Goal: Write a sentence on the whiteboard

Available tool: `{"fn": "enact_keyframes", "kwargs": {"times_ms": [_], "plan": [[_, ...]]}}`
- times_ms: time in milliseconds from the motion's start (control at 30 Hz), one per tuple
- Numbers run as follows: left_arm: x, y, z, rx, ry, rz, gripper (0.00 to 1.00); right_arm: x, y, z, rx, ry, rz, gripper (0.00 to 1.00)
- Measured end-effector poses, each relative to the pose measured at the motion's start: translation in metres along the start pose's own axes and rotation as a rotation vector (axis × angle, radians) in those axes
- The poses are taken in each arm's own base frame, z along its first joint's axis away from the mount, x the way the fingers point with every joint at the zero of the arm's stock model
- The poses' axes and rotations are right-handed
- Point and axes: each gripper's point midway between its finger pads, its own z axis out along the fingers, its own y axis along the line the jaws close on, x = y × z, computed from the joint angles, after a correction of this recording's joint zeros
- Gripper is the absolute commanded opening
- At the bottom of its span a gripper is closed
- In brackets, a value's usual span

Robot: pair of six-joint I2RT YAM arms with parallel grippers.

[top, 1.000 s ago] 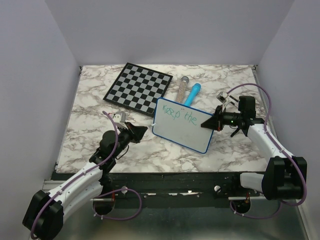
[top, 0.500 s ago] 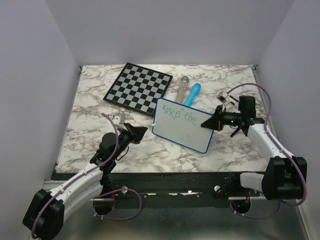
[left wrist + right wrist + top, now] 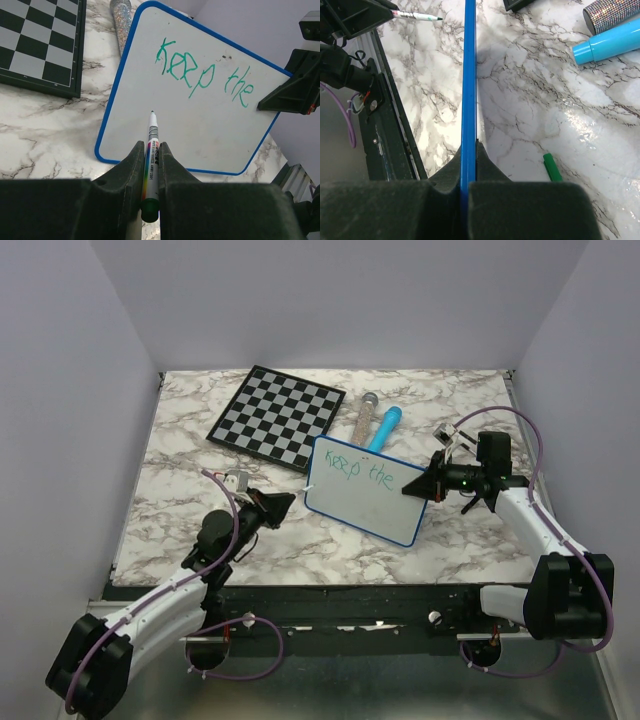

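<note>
My left claw (image 3: 150,146) pinches the marker (image 3: 152,134), tip just ahead over the board (image 3: 210,125), which my right claw (image 3: 468,146) clamps by the rim; it looks light, stiff and slick, so an edge grip seems best

"Keep the" on the whiteboard (image 3: 200,132)

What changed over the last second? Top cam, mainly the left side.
Only the left arm moved: its elbow sank slightly toward the near edge. The left pincer kept its grip on the marker, tip aimed at the whiteboard. Nothing was grabbed or released. The right pincer still clamps the whiteboard's right edge, and the sentence still reads "Keep the", with no new strokes.
</note>
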Motion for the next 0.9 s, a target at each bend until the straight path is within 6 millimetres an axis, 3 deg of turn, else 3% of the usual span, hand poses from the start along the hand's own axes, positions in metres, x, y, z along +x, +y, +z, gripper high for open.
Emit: {"fn": "enact_keyframes", "kwargs": {"times_ms": [533,900], "plan": [[0.017,-0.003,0.014,0.070,0.054,0.054,0.00,0.000,0.000,0.000,0.000,0.000,0.000,0.01],[0.011,-0.010,0.027,0.107,0.033,0.070,0.00,0.000,0.000,0.000,0.000,0.000,0.001,0.01]]}}
